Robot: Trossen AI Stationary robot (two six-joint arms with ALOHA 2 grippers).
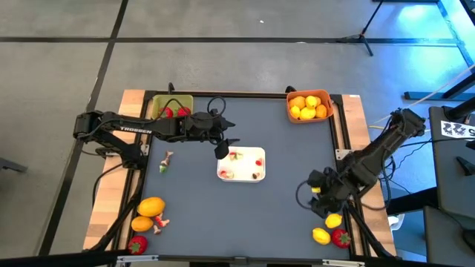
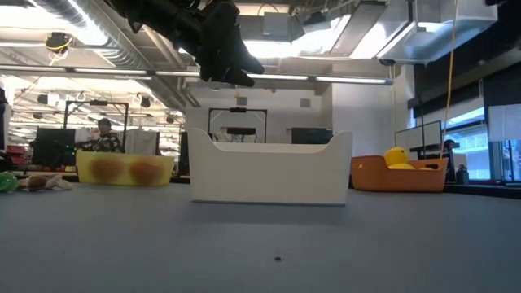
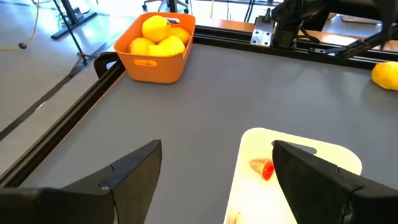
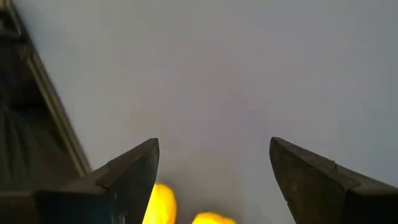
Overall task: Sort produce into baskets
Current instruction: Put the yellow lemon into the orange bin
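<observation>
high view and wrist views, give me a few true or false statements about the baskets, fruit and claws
1. The orange basket holds yellow fruit. True.
2. The left claw is shut on a strawberry. False: it is open and holds nothing, hovering by the white tray's edge.
3. The yellow-green basket holds red pieces. True.
4. The right claw is over the orange basket. False: it is at the near right of the table, open, just above a yellow fruit.
5. The white tray is heaped with lemons. False: it holds only a few small red scraps.
</observation>
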